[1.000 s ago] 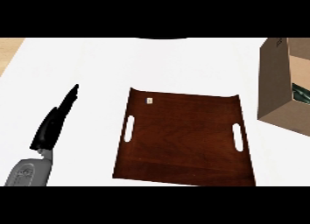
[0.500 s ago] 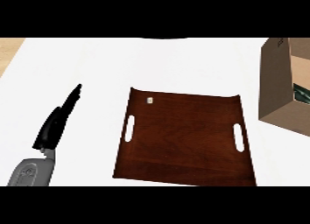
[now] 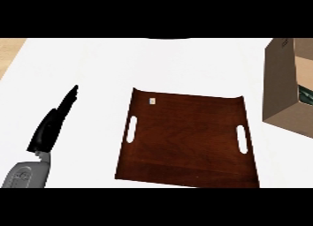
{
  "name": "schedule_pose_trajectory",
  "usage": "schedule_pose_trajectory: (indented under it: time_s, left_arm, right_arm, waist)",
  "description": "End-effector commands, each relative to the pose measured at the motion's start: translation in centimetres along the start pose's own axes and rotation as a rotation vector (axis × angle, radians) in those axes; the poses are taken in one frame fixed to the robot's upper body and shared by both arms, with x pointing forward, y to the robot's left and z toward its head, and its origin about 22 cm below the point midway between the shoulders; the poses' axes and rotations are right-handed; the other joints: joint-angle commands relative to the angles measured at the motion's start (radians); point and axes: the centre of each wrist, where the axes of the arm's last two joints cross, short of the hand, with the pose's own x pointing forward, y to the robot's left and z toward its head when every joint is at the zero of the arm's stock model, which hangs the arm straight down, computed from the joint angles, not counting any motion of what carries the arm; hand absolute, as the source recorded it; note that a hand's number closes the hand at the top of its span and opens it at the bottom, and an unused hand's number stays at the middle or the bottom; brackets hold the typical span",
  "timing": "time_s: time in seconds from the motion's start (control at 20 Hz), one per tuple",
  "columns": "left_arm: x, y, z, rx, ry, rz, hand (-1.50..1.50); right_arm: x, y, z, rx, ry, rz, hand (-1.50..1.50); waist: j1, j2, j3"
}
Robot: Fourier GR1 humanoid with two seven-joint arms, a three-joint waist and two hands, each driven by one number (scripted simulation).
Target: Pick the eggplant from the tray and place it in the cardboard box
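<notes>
A dark brown wooden tray [image 3: 185,137] with two slot handles lies flat in the middle of the white counter, with only a small pale square on it. At the right edge stands the open cardboard box [image 3: 286,92]; inside it a dark rounded shape [image 3: 311,96] shows, probably the eggplant, mostly hidden by the box wall. My left hand [image 3: 51,126] is at the left of the tray, seen edge-on with fingers straight and pointing away, touching nothing. My right hand does not show.
The counter's left edge [image 3: 5,70] borders a strip of light wood floor at the upper left. White counter surface [image 3: 185,66] stretches beyond the tray towards the far side.
My left hand has barely moved. The tray and the box have stayed where they were.
</notes>
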Motion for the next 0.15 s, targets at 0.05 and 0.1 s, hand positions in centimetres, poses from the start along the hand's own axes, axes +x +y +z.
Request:
schedule_pose_trajectory:
  time_s: [0.05, 0.1]
  left_arm:
    - [-0.8, -1.1, 0.8, -0.013, 0.006, 0.003, 0.00]
    - [0.9, -1.6, -0.4, -0.002, 0.001, 0.003, 0.00]
  right_arm:
    - [-0.4, -2.6, 0.3, 0.011, -0.006, 0.013, -1.50]
    - [-0.8, -2.2, 0.6, 0.026, 0.001, 0.020, -1.50]
  waist:
    - [0.001, 0.000, 0.000]
    - [-0.001, -0.001, 0.000]
